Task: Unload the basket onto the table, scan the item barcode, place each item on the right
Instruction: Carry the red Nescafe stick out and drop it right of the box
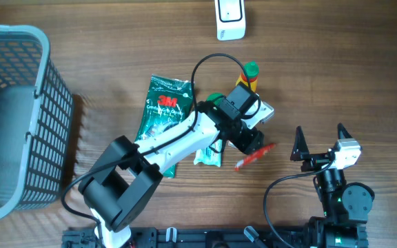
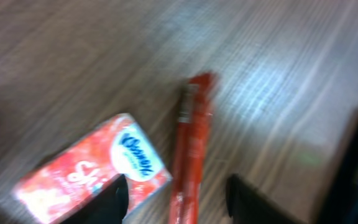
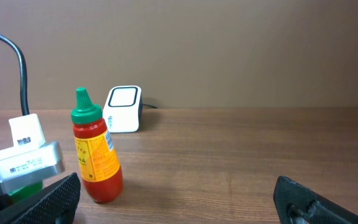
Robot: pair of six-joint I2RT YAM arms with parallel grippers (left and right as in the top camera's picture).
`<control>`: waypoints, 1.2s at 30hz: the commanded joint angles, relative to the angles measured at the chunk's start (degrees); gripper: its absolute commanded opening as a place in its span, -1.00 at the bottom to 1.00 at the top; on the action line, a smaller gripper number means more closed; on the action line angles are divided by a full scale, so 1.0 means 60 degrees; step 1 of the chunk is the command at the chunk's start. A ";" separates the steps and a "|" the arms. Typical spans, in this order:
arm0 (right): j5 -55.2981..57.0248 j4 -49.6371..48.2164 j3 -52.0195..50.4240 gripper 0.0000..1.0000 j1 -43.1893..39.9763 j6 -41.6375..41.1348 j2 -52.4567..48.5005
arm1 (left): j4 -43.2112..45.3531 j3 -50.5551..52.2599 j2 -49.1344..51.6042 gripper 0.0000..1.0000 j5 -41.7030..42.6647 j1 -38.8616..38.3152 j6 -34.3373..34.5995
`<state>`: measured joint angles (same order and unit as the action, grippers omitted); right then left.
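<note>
A slim red packet (image 2: 190, 149) lies on the wooden table, and shows as a red strip (image 1: 255, 156) in the overhead view. My left gripper (image 2: 176, 184) hangs over it, open, with the packet lying between the dark fingers (image 2: 107, 202) and touching neither. In the overhead view the left gripper (image 1: 252, 145) is at the table's middle. A white barcode scanner (image 1: 230, 19) stands at the far edge. My right gripper (image 1: 320, 134) rests at the near right, wide open with nothing in it; its wrist view shows it (image 3: 176, 193) facing the scanner (image 3: 123, 109).
A red tissue pack (image 2: 92, 171) lies just left of the packet, under the left finger. A red sauce bottle (image 1: 250, 76) with a green cap stands behind the left wrist. A green 3M bag (image 1: 163, 114) lies left of centre. A grey basket (image 1: 40, 76) fills the left side.
</note>
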<state>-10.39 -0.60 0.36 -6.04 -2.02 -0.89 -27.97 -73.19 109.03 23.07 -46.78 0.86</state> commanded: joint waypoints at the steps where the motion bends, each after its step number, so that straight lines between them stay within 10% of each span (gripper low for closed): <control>1: 0.0087 -0.0026 -0.0007 0.99 0.0044 0.0087 0.0058 | 0.0073 -0.0055 -0.0004 0.45 -0.1705 -0.0022 -0.0106; 13: 0.0091 -0.0026 -0.0011 1.00 0.0044 0.0087 0.0058 | 0.1297 -0.0940 -0.2903 1.00 -0.8218 0.0397 -0.0113; 21: 0.0091 -0.0026 -0.0007 0.99 0.0040 0.0087 0.0058 | 0.1861 -0.0940 -0.4262 1.00 -1.3952 0.1038 -0.2022; 29: 0.0087 -0.0026 -0.0007 1.00 0.0040 0.0084 0.0058 | -0.6360 -0.0936 -0.5227 1.00 -1.3664 0.1096 0.5501; 36: 0.0087 -0.0026 -0.0007 0.99 0.0040 0.0084 0.0058 | -0.9821 -0.0412 -0.5264 1.00 -1.1395 0.1093 0.8470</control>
<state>-10.39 -0.62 0.36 -6.04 -2.02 -0.89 -84.73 -78.13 77.80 -51.66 -40.36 40.40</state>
